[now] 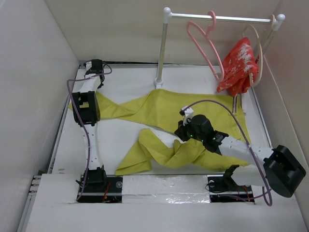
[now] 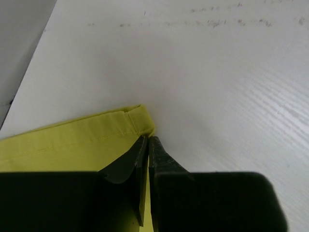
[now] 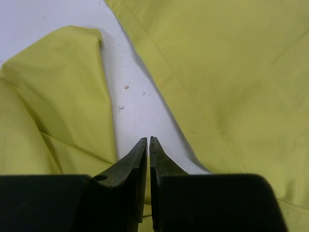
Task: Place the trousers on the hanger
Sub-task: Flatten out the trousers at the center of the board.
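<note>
Left gripper (image 2: 147, 139) crowds the lens, jaws pressed together, tips right at the hemmed end of one leg of the trousers (image 2: 72, 140), which lies flat and runs off left of the tips; whether any cloth is pinched, cannot tell. Right gripper (image 3: 147, 140) is clenched as well, tips over a bare strip of table (image 3: 130, 96) with yellow folds on either side. From above, the trousers lie long-ways left to right, waistband (image 1: 235, 104) off to the right gripper's far right, and the pink hanger (image 1: 205, 46) hangs on the rail (image 1: 217, 18) well beyond it.
</note>
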You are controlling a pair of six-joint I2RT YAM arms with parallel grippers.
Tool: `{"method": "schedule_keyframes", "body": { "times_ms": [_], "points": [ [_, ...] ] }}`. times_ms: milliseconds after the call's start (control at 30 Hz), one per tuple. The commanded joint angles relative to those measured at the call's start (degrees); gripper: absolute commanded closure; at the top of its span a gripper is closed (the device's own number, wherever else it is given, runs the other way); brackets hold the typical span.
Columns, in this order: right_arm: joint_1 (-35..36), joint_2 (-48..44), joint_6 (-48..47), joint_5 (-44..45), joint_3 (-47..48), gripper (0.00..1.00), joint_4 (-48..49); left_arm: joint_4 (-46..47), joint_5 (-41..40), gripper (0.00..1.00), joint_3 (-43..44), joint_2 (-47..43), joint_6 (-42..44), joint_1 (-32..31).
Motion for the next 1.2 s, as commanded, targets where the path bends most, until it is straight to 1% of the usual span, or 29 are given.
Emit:
{"method": "schedule_keyframes", "body": {
  "times_ms": [0, 67, 100, 167, 200, 233, 300, 433, 600, 667, 767, 900, 1000, 1100, 1167],
  "points": [
    [-0.3, -2.1, -0.4, 0.8, 0.9, 0.88, 2.0, -0.7, 3.9, 1.00, -4.2, -11.8, -2.4, 0.9],
    [-0.8, -2.9, -0.3, 0.8, 0.6, 0.88, 2.1, 0.6, 5.2, 1.00, -7.1, -16.1, -4.4, 0.9],
    [-0.8, -3.3, -0.2, 0.9, 0.4, 0.88, 2.0, 1.8, 5.3, 1.00, -8.2, -20.5, -5.1, 0.9],
    [-0.8, -3.8, -0.2, 0.9, 0.0, 0.88, 1.9, 3.3, 5.4, 1.00, -11.6, -25.2, -6.3, 0.9],
    [-0.8, -4.3, -0.1, 1.0, 0.0, 0.88, 1.9, 4.7, 5.3, 1.00, -12.7, -29.8, -7.6, 0.9],
    [-0.8, -4.6, -0.1, 1.2, 0.0, 0.88, 1.8, 5.5, 5.2, 1.00, -15.1, -31.8, -8.0, 0.9],
    [-0.8, -5.5, -0.1, 1.9, -0.1, 0.87, 1.5, 6.2, 5.4, 1.00, -16.4, -36.3, -9.2, 0.9],
    [-1.3, -6.7, 0.1, 2.2, -0.8, 0.87, 1.3, 5.0, 4.8, 1.00, -16.8, -39.2, -11.0, 3.1],
    [-1.3, -7.8, 0.2, 2.8, -1.3, 0.86, 1.1, 3.5, 1.5, 1.00, -16.5, -40.3, -11.0, 3.9],
    [-1.3, -7.9, 0.1, 2.8, -1.3, 0.86, 0.9, 3.9, 1.5, 1.00, -16.4, -40.4, -11.1, 3.9],
    [-1.3, -7.8, 0.1, 2.9, -1.2, 0.85, 1.0, 3.0, 0.1, 1.00, -13.2, -38.3, -11.2, 3.9],
    [-1.3, -6.9, 0.1, 3.1, -1.0, 0.85, 1.0, -0.7, -2.3, 1.00, -6.7, -32.1, -11.2, 4.4],
    [-1.3, -6.3, -0.1, 3.4, -0.8, 0.85, 0.9, -1.6, -2.9, 1.00, -3.4, -29.0, -11.5, 5.7],
    [-1.3, -5.6, 0.0, 3.7, -0.5, 0.85, 1.1, -2.5, -4.7, 1.00, -0.1, -23.2, -11.9, 7.0],
    [-1.3, -5.1, -0.2, 3.8, -0.5, 0.85, 1.3, -2.9, -6.2, 1.00, 3.8, -20.7, -11.9, 7.6]
  ]
}}
